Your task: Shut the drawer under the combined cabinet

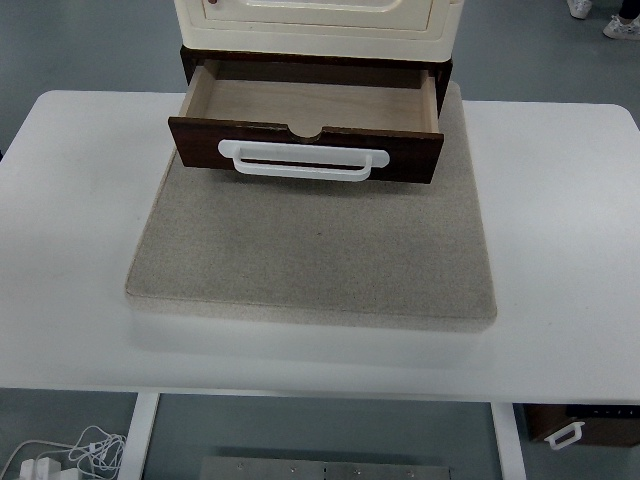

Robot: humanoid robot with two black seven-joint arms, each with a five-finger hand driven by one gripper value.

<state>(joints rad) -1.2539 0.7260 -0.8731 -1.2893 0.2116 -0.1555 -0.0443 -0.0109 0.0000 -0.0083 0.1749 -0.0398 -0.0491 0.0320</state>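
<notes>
At the far edge of the white rectangular table [560, 250], centred between its left and right edges, a dark brown wooden drawer [305, 145] stands pulled out from the base of a cream-coloured plastic cabinet [315, 15]. Cabinet and drawer rest on a grey-beige square stone-textured slab [315, 260], which covers the middle of the table.

Neither robot hand is in view, so the state of the fingers cannot be told. The closing step has not begun.

Recommended procedure, as a judgement from the present layout:
- Bring one hand to the drawer front, near the white plastic bar handle [303, 160] mounted across its face.
- Press flat against the middle of the front panel, not at one end, so that the drawer runs straight and does not jam in its opening.
- Push toward the far edge of the table until the front sits flush with the dark brown base [190, 60].
- Apply steady force; the cabinet is probably light and may slide on the slab.

Drawer contents: the pale wooden floor shows bare; no item is visible inside. The rearmost part lies hidden beneath the cabinet.
</notes>
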